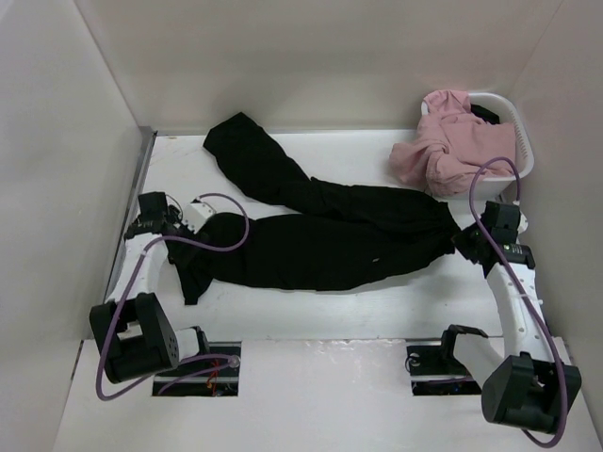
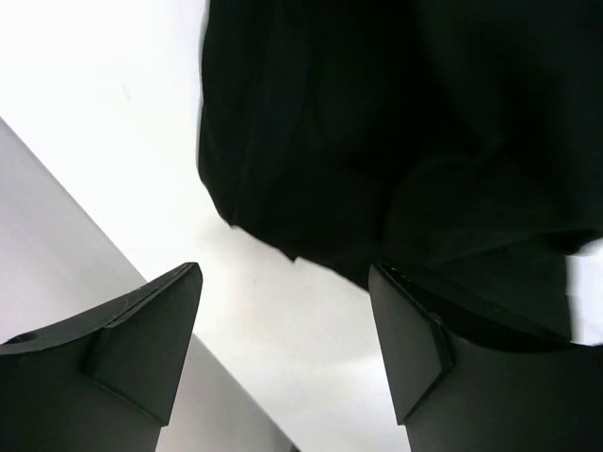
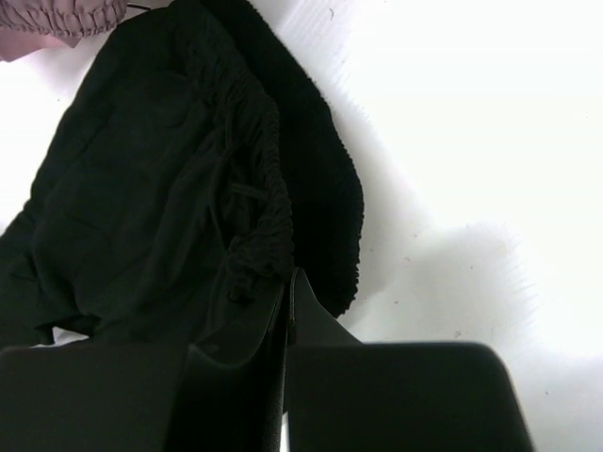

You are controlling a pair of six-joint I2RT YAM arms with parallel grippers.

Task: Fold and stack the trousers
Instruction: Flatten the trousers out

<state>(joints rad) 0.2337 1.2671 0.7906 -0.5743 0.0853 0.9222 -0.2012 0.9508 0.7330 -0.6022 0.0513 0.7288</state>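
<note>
The black trousers (image 1: pixel 320 231) lie spread across the table, waist at the right. One leg runs to the far left corner and the other reaches my left arm. My left gripper (image 1: pixel 200 215) hovers at that leg's end. In the left wrist view it (image 2: pixel 283 282) is open, with only bare table between its fingers (image 2: pixel 141 330) and black cloth (image 2: pixel 377 141) just beyond them and against the right one. My right gripper (image 1: pixel 464 241) sits at the waist. Its jaws (image 3: pixel 288 282) are shut on the bunched elastic waistband (image 3: pixel 268 188).
A white basket (image 1: pixel 524 141) stands at the back right with a pink garment (image 1: pixel 452 141) spilling over its left side; the pink garment's edge (image 3: pixel 57 19) shows beside the waistband. A grey side wall (image 2: pixel 57 245) runs close to my left gripper. Both arm bases sit at the near edge.
</note>
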